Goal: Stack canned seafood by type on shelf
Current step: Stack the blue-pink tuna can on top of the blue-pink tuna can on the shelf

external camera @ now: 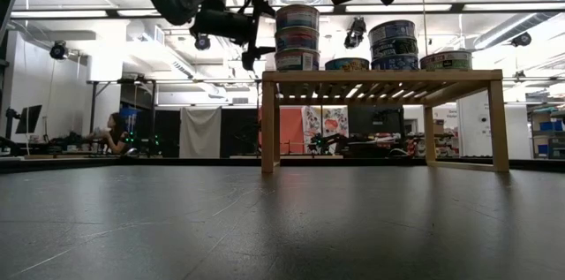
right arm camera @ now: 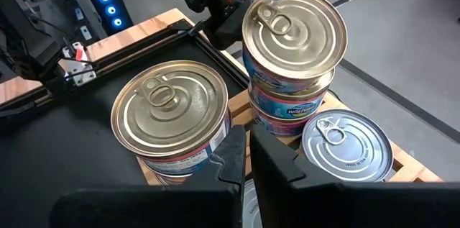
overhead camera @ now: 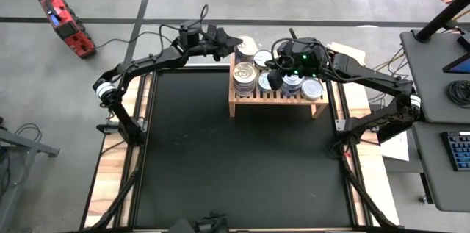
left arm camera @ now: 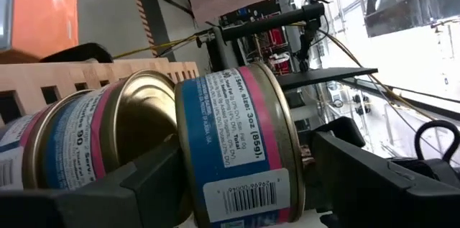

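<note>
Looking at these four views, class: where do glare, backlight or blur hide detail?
Low view: bright ceiling lights backlight the light-wood slatted shelf. Left wrist view: window glare washes out the background. Right wrist view: silver can lids catch soft reflections, own fingers blurred.

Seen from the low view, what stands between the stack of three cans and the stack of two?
One single can, standing on the shelf; the low view shows it.

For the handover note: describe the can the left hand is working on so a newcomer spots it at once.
Find the wooden shelf at the mat's far edge. On its left end stands the tallest stack, three cans high. The left hand brackets its top can, the highest on the shelf.
</note>
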Robot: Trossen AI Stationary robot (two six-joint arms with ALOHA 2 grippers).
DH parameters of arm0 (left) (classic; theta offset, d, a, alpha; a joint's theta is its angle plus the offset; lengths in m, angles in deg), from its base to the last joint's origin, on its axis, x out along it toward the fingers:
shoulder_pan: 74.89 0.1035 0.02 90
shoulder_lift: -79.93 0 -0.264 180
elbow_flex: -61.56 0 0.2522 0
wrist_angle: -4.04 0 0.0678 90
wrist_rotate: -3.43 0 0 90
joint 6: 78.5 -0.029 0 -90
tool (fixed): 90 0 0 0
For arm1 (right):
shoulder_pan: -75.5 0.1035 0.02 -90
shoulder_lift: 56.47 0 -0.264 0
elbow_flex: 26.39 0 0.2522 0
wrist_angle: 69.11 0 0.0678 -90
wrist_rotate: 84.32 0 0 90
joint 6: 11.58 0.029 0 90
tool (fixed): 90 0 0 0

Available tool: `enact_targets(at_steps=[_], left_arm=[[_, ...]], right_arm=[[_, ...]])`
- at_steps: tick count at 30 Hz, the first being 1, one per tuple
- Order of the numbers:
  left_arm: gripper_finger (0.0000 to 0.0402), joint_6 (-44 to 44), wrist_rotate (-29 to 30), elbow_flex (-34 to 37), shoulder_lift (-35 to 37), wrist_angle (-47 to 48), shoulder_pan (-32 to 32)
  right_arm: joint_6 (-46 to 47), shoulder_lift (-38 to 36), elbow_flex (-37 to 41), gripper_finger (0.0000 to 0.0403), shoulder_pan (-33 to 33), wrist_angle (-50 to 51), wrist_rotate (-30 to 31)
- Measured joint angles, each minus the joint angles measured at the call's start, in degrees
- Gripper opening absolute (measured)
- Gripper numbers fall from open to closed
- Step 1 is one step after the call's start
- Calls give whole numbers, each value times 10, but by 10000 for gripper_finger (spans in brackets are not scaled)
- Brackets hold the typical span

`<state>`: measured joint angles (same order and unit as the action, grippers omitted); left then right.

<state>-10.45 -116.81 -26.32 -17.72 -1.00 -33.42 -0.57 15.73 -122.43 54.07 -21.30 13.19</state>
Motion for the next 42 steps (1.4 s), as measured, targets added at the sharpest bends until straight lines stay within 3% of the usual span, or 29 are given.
enact_targets(at_steps=[14, 42], left_arm=[[274, 6, 13, -1, 2, 49, -1], [274, 50, -3, 0, 1, 34, -2]], right_arm=[[-1, 0, 0, 13, 0, 0, 0], [-1, 0, 0, 13, 0, 0, 0]])
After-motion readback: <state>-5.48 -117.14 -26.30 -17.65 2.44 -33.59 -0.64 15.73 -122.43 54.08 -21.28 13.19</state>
